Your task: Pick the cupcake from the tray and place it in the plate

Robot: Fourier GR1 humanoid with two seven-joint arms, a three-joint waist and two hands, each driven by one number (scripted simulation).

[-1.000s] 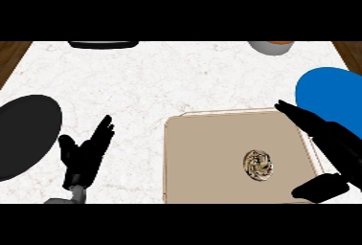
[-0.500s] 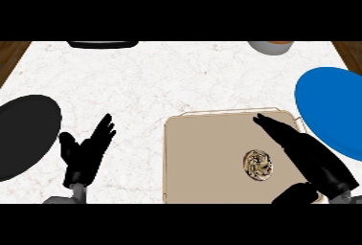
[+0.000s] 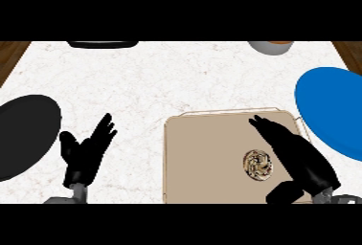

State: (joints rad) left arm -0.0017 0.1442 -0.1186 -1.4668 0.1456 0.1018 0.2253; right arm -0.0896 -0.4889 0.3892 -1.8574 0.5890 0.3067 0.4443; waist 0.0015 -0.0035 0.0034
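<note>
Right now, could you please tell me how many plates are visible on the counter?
2 clearly: a blue plate at the right edge, beside the tray, and a black plate at the left edge. A dark object at the top edge is cut off; it might be another.

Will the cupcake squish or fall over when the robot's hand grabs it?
Probably it could squish: the cupcake shows a swirled top, which looks soft. It seems small beside the open right hand, so likely light. Sitting flat on the tan tray, it may tip if nudged sideways.

A black dish [image 3: 25,134] lies left; a grey bowl [image 3: 271,47] far back.
</note>
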